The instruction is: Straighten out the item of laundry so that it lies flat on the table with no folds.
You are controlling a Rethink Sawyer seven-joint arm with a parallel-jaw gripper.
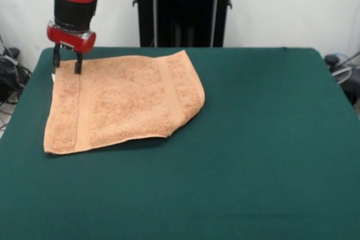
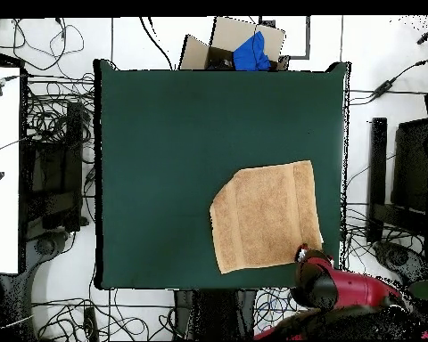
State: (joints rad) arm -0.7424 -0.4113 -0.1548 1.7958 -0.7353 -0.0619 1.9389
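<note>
The peach-orange towel [image 1: 121,102] lies spread on the left part of the dark green table [image 1: 270,139], with border bands down its left and right sides. Its near right corner is folded under, so that edge runs slanted. A bit of white tag shows at its far left edge. My gripper [image 1: 67,64] stands low over the towel's far left corner, open, one finger on the towel and one just off its edge. In the overhead view the towel [image 2: 267,216] lies at the table's [image 2: 182,134] lower right and the gripper [image 2: 304,256] is at its lower right corner.
The black pedestal [image 1: 183,7] stands behind the table's far edge. The overhead view shows a cardboard box with something blue [image 2: 244,49] beyond the table's top edge, cables on the floor all round, and a white surface [image 2: 2,169] at the left.
</note>
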